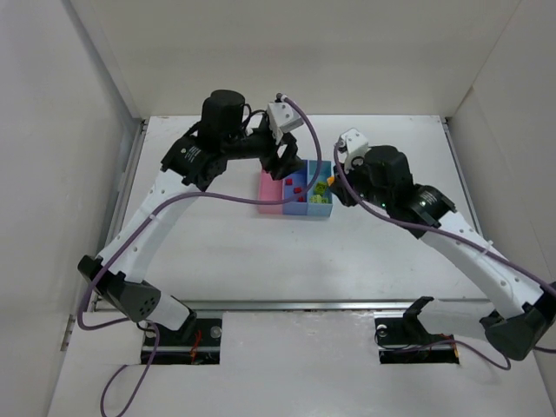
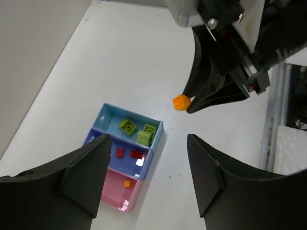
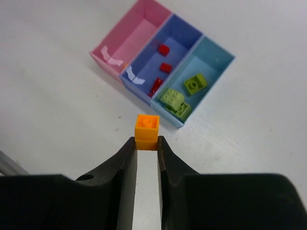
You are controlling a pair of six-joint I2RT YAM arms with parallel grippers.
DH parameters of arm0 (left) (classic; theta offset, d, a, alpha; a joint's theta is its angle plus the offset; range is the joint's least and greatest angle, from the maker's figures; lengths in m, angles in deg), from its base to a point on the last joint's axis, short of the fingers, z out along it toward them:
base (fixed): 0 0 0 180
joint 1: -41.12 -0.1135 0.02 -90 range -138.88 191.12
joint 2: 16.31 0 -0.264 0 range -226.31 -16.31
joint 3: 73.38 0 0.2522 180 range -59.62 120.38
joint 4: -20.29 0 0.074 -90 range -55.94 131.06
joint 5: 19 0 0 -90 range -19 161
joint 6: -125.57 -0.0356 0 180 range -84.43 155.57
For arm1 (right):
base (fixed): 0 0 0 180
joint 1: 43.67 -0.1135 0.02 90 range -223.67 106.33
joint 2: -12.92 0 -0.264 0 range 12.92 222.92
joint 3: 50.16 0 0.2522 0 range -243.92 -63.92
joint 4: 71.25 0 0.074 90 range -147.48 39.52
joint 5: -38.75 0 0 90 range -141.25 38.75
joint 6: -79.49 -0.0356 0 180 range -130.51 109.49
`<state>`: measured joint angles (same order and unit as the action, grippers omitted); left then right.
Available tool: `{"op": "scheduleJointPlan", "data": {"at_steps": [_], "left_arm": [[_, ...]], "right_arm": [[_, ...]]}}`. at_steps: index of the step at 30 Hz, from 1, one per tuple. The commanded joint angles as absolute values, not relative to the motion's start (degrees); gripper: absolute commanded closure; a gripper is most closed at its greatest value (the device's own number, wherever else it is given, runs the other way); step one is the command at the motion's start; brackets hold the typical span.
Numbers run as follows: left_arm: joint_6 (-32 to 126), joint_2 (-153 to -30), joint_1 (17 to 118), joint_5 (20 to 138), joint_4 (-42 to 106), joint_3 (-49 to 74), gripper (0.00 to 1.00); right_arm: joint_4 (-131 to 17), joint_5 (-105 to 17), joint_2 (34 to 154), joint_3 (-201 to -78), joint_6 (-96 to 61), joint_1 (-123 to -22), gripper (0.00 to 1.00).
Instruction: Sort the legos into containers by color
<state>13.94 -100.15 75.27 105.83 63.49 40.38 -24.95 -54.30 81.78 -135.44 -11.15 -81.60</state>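
The orange brick [image 3: 147, 132], two small pieces stacked, is pinched at its lower half between the right fingers [image 3: 147, 143], which are closed on it. It is held over bare counter [image 1: 261, 261] just beside the outer corner of the light blue bin [image 3: 217, 58], at the right end of the row.

The three bins are joined side by side near the middle of the counter. The light blue one holds yellow-green bricks [image 3: 195, 83], one lying apart and the others bunched against the wall nearest the held brick. The medium blue bin [image 3: 181, 37] next to it holds three red bricks [image 3: 165, 67] spread along its length. The pink bin [image 3: 136, 36] is at the left end, and a small orange piece [image 2: 127, 183] lies in it.

Both blue compartments lie between the held brick and the pink bin. The left fingers [image 2: 147, 146] hang spread apart with nothing between them, above the far side of the row by the pink and medium blue bins. In the top view a purple cable [image 1: 208, 198] from the left wrist curves down past the light blue bin and runs across the near side of the pink bin. The right arm reaches in from the right edge of the counter. White walls [image 1: 52, 130] close in the counter on the left, right and far sides.
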Motion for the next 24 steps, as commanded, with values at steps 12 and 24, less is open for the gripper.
{"op": "scheduleJointPlan", "data": {"at_steps": [12, 24], "left_arm": [[4.99, -101.22, 80.49, 120.04, 63.85, 41.72, 0.19], [-6.34, -101.74, 81.02, 127.34, 71.67, 41.19, 0.39]], "right_arm": [[-40.79, -31.15, 63.72, -127.11, 1.44, -81.73, 1.00], [-39.12, -26.20, 65.12, -128.69, 2.94, -81.73, 1.00]]}}
